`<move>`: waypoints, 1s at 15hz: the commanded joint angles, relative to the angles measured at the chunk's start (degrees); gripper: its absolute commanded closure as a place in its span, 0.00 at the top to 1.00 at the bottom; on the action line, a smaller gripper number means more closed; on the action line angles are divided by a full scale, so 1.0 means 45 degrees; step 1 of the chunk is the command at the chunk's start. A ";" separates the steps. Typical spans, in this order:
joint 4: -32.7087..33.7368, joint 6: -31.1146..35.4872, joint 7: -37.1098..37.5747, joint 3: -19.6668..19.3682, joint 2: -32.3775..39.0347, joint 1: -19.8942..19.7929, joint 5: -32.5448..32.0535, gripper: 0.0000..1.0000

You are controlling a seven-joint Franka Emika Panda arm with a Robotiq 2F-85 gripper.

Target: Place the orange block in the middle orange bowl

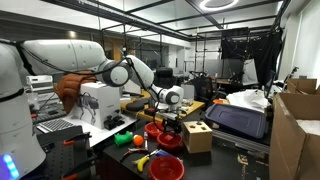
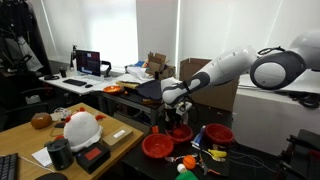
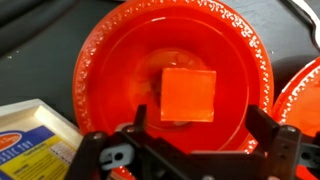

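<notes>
Fingers (image 3: pixel 262 125) over orange block (image 3: pixel 188 95), yellow box (image 3: pixel 30 135) beside bowl (image 3: pixel 110 60)

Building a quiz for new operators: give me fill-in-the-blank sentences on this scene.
In the wrist view, the orange block lies in the ____ of the bowl. The gripper is ____, holding nothing. A second bowl shows at that view's ____ edge.
Missing: middle; open; right.
</notes>
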 commanded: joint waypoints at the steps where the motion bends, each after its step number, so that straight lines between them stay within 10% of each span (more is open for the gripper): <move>1: -0.0410 -0.0442 -0.0498 -0.0072 -0.0674 0.0282 -0.0264 1.00; 15: -0.5521 0.0703 -0.1187 -0.0127 -0.4572 0.0846 -0.1149 1.00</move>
